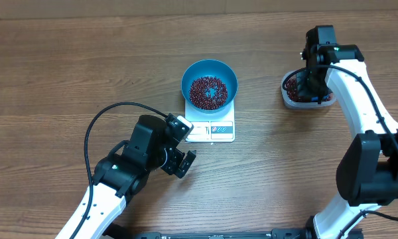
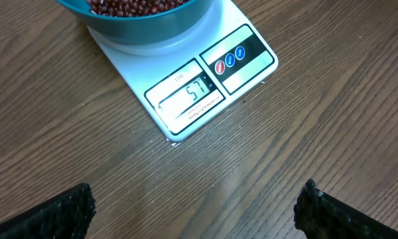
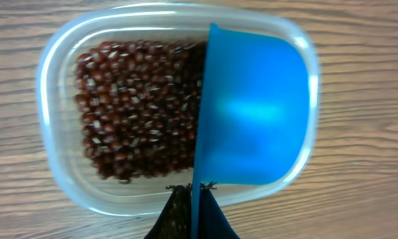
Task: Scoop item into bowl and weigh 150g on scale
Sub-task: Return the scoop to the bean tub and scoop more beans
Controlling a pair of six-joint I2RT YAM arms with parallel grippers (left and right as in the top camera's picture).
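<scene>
The beans are maroon, the bowl bright blue, the scale white.

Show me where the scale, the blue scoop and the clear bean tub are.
scale (image 2: 186, 98), left wrist view, on its grey display.
scoop (image 3: 252, 113), right wrist view, middle of its blue cup.
tub (image 3: 48, 113), right wrist view, on its left rim.

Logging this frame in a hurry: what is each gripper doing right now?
Left gripper: open, holding nothing.
Right gripper: closed on the blue scoop, over the tub.
</scene>
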